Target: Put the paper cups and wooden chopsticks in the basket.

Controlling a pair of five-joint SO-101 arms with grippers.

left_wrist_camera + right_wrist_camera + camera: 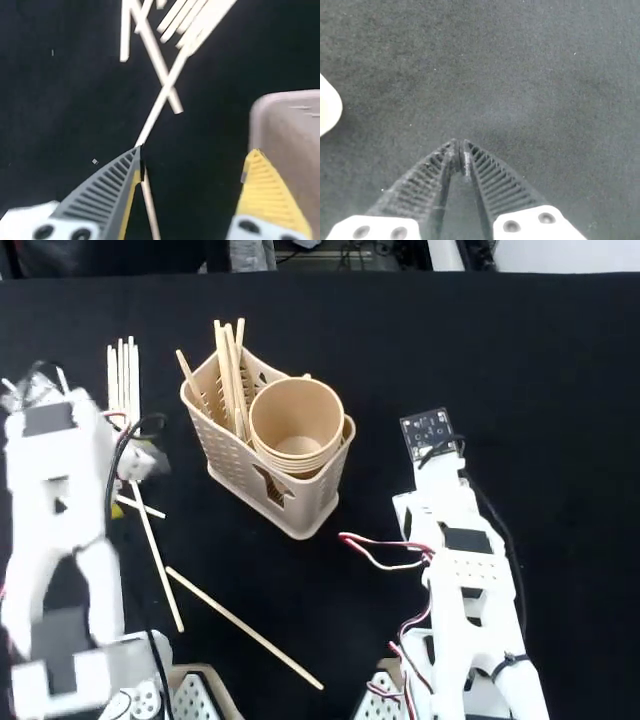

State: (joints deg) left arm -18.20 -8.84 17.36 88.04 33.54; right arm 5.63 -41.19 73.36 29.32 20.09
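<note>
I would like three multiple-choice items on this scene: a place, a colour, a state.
1. Where are the paper cups? A) scattered loose B) stacked inside the basket C) clamped in an end effector
2. What colour is the table? A) black B) white C) green
3. How is the right end effector? A) open B) shut on a chopstick C) shut, holding nothing
Answers: 1 B, they sit nested in the basket; 2 A, its surface is black; 3 C, its jaws meet with nothing between.
</note>
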